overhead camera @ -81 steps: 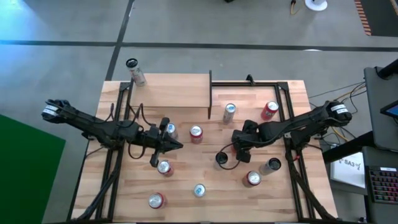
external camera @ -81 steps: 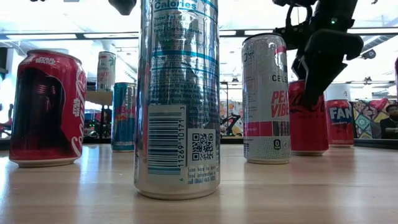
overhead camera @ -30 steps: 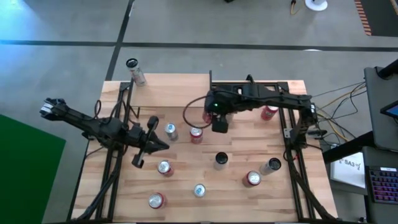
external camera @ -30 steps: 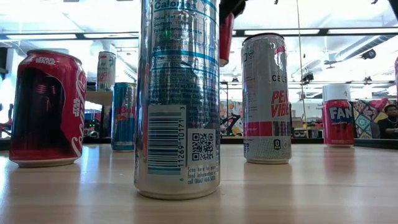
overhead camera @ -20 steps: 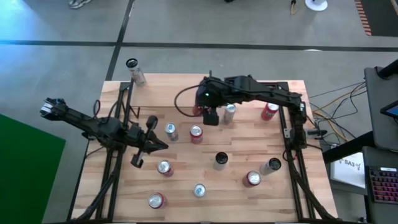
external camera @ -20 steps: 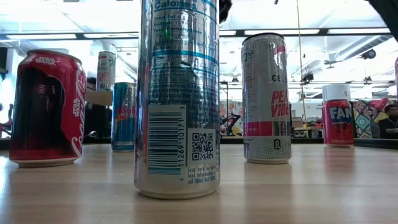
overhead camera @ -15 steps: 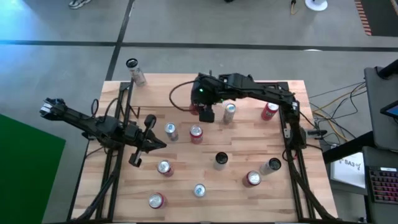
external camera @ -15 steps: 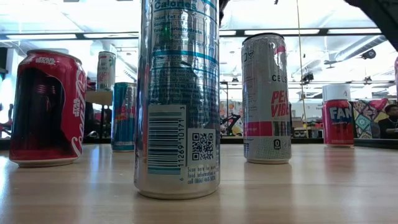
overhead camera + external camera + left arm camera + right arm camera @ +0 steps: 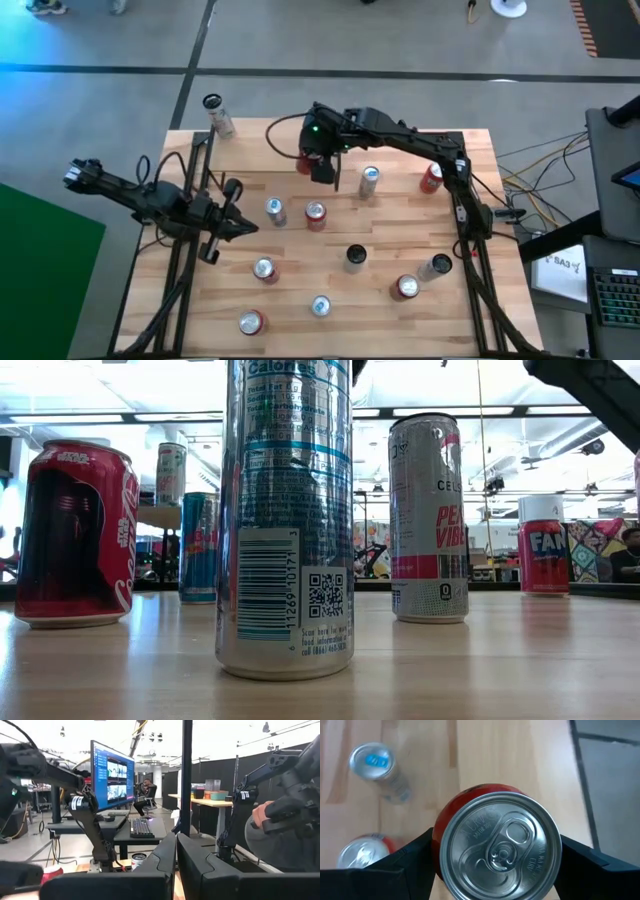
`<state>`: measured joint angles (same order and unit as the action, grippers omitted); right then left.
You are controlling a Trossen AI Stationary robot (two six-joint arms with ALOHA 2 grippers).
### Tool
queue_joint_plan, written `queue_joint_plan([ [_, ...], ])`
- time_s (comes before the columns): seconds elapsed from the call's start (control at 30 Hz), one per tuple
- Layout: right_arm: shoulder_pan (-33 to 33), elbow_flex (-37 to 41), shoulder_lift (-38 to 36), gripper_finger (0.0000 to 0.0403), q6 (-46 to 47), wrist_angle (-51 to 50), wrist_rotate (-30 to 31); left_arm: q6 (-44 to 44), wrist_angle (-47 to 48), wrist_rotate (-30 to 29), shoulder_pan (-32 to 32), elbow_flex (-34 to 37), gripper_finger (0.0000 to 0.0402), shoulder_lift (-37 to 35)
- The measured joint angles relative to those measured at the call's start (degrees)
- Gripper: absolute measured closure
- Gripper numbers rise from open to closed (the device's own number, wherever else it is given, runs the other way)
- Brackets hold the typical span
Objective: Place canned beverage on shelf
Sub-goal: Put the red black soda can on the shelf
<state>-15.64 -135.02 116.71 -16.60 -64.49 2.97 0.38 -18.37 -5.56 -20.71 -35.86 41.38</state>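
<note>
The right gripper [image 9: 318, 165] pinches a red aluminium beverage can with a silver top [image 9: 499, 847] between its two dark fingers [image 9: 400, 867], holding it upright in the air over the right end of the small raised light-wood shelf with thin black uprights [image 9: 270, 145] at the far side of the butcher-block wooden table [image 9: 300, 285]. In the high view the red can shows just at the gripper's left side, above the shelf board's near right corner. The left gripper [image 9: 222, 228], its fingers [image 9: 165, 857] pressed together and holding nothing, waits over the left part of the table, well apart from the shelf. Other cans stand scattered on the tabletop, among them a tall silver can with a barcode [image 9: 285, 520] closest to the low camera and a red cola can [image 9: 75, 535] beside it.
</note>
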Motion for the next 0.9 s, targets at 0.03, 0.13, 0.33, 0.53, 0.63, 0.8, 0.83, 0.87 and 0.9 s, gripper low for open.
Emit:
queue_joint_plan([
  [0.03, -0.1, 0.0, 0.0, 0.0109, -0.1, 0.8, 0.0, 0.3, 0.0, 0.0, 0.0, 0.0, 0.0402, -0.3],
  [0.13, -0.7, 0.0, 0.0, 0.0109, -0.7, 2.2, 0.0, 0.7, 0.5, 0.0, 0.0, 0.0, 0.0402, -1.3],
  [0.33, -1.3, 0.1, 0.2, 0.0109, 0.5, 8.6, 0.0, 2.0, 1.1, -0.1, 0.0, 0.0, 0.0402, -2.6],
  [0.53, -1.3, 0.1, 1.2, 0.0109, -0.5, 13.1, -0.6, 2.2, 2.1, -2.5, 0.0, 0.0, 0.0402, -2.9],
  [0.63, -1.4, 0.1, 1.7, 0.0109, -0.2, 13.0, -0.6, 2.5, 3.4, -4.9, 0.0, 0.0, 0.0402, -3.4],
  [0.8, -1.5, 0.1, 2.5, 0.0109, -0.1, 11.4, -0.3, 2.8, 5.2, -7.6, 0.0, 0.0, 0.0402, -4.7],
  [0.83, -1.5, 0.1, 2.6, 0.0109, -0.4, 11.6, -0.1, 3.1, 5.4, -8.0, 0.0, 0.0, 0.0402, -4.9],
  [0.87, -1.5, 0.1, 2.6, 0.0109, -0.5, 12.5, 0.0, 3.5, 5.4, -8.1, 0.0, 0.0, 0.0402, -5.1],
  [0.9, -1.5, 0.1, 2.6, 0.0109, -0.5, 13.8, 0.0, 3.7, 5.4, -8.1, 0.0, 0.0, 0.0402, -5.2],
])
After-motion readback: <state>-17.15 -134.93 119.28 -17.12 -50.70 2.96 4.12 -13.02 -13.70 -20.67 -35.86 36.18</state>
